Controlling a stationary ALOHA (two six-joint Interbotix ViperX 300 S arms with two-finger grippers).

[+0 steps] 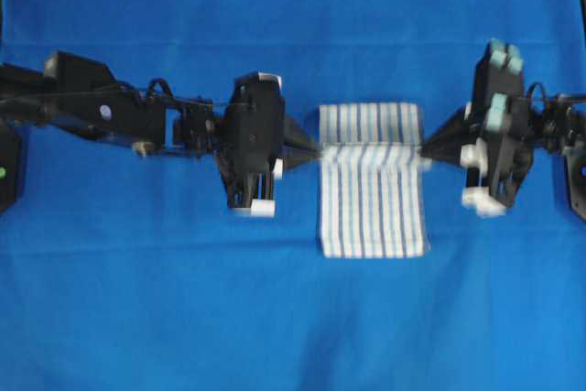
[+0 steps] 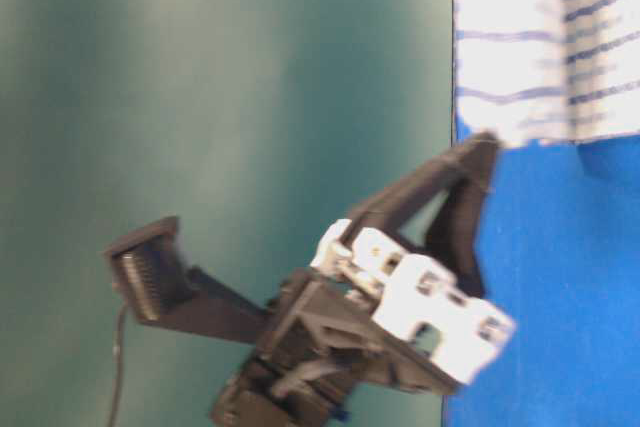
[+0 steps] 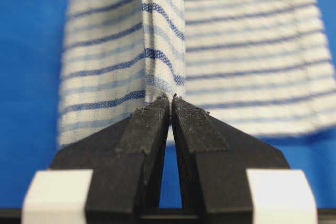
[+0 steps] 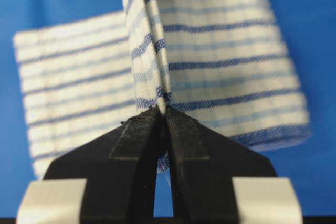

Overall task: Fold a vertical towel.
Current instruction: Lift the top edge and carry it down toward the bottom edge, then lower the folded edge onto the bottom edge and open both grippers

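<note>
Fingers: two pairs observed, one per gripper, both pressed nearly together on cloth. Left wrist view: the two black fingers [image 3: 144, 145] of the left gripper [image 3: 171, 103] meet at their tips, with only a thin slit between them further back, and pinch a raised ridge of the towel [image 3: 252, 66] at its near edge. Right wrist view: the right gripper [image 4: 164, 115] has its fingers [image 4: 191, 145] drawn together in the same way, nipping a standing fold of the same towel at the opposite edge. In both views the pinched cloth stands upright between the tips, and the remainder of the towel spreads out to either side of that ridge.

Count of items: one towel, two grippers, two arms, one blue cloth [image 1: 293, 16] beneath everything.

Overhead view: the towel lies near the centre of the blue cloth, its stripes running top to bottom of the view. The left gripper's tips touch its left edge, the right gripper's tips touch its right edge, and both contact points sit on one line across the towel, somewhat above its middle. Along that line a crosswise crease shows; the part above it appears darker and the part below brighter. The left arm [image 1: 101, 107] reaches in from the left margin, the right arm [image 1: 549, 130] from the right margin.

Table-level view: one gripper holds a corner-like point of the hanging striped cloth; which gripper this is cannot be told.
</note>
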